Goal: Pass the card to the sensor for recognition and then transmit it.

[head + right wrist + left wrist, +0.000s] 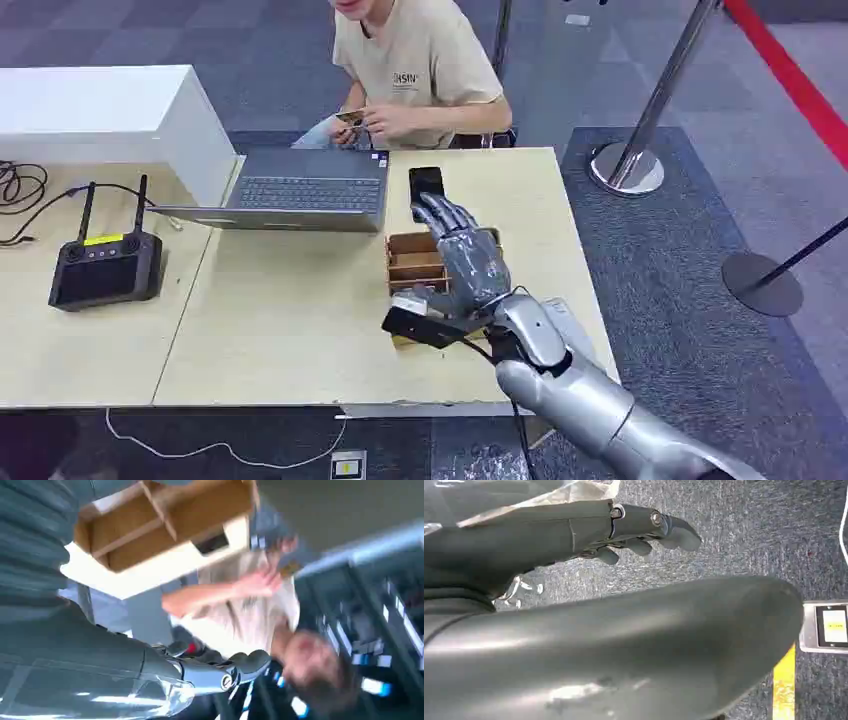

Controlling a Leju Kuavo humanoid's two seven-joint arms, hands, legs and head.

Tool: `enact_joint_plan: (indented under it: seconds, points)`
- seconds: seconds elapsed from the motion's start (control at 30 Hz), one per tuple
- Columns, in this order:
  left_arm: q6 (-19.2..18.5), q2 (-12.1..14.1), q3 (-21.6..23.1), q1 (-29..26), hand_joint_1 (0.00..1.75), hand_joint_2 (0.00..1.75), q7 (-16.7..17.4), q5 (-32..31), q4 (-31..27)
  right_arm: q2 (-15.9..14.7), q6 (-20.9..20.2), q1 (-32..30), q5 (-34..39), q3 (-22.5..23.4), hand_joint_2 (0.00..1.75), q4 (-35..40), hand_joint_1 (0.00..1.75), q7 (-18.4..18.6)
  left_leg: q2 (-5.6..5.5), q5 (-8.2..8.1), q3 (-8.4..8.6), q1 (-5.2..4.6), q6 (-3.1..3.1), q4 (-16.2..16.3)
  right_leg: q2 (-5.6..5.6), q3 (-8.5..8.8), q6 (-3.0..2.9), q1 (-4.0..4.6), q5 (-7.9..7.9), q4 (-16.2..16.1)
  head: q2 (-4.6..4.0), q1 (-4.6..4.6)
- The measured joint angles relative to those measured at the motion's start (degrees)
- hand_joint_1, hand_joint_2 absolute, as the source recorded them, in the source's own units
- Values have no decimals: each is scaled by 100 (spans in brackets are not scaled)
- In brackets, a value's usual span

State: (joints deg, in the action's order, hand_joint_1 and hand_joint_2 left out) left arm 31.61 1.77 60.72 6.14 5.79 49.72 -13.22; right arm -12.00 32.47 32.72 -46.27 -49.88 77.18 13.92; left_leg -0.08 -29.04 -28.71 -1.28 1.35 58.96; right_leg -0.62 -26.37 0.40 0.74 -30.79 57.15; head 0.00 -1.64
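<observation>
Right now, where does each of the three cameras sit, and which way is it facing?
Head view: high on the body, facing forward and down at the table, laptop and seated person; the right hand hovers over the wooden box.
Left wrist view: behind the hanging left hand, facing the carpet.
Right wrist view: behind the right hand, turned, blurred, facing the box and person.
Shared: head and right wrist views both show the box and person.
</observation>
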Motion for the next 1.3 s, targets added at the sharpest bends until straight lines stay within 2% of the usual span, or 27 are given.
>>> enact_joint_plan:
  seconds: [0.07, 0.17, 0.27, 0.37, 0.4, 0.6, 0.77, 1.17, 1.3]
  points:
    - [11, -13, 0, 0, 0, 0, -4, 15, 0, 11, 341, -36, 37, 118, 175, 20, 0, -44, 0, 0, 0, 0, 0, 0, 0, 0, 0, 0, 0, 0, 0, 0]
    - [13, -28, 0, -1, 0, 0, -41, 17, 0, 22, 632, -59, 303, 337, 175, 81, 0, -199, 0, 0, 0, 0, 0, 0, 0, 1, 0, 0, 0, 0, 0, -2]
    - [22, -37, 2, -2, 0, 0, -61, 13, 0, 22, 615, -27, 623, 521, 175, 164, 0, -326, -1, 0, 0, 0, 0, 0, 0, 1, 0, 0, 1, 1, 0, 0]
    - [24, -41, 13, 0, 0, 0, -61, -26, 0, 20, 366, 134, 833, 662, 175, 203, 0, -356, 1, 0, 0, 0, 0, 0, 0, 1, -1, 0, 2, 1, 0, -2]
    - [22, -44, 24, 0, 0, 175, -59, -48, 0, 17, 258, 222, 885, 695, 175, 203, 0, -356, 1, 0, 0, 0, 0, 0, 0, 1, -1, 0, 2, 1, 0, 0]
    - [-35, -66, 109, 26, 0, 175, 66, -208, 0, 9, -224, 791, 1204, 815, 175, -52, 0, -396, 0, 1, 0, 0, 0, 0, 0, 0, -2, 0, 3, 1, 0, -2]
    - [-39, -70, 175, 44, 0, 175, 68, -216, 0, 7, -266, 1005, 1200, 853, 175, -282, 0, -402, 0, 1, 0, 0, 0, 2, 0, 0, -1, 0, 3, 1, 0, 0]
    - [-39, -76, 203, 73, 0, 175, 68, -219, 0, 9, -264, 1057, 1193, 892, 175, -560, 0, -409, 0, 1, 0, 0, 0, 1, 0, 1, -1, 1, 3, 2, 0, 0]
    - [-39, -79, 230, 79, 0, 175, 68, -225, 0, 7, -286, 1120, 622, 872, 175, -669, 0, -179, -1, 1, -1, 0, 0, 1, 0, 0, -1, 1, 3, 2, 0, 0]
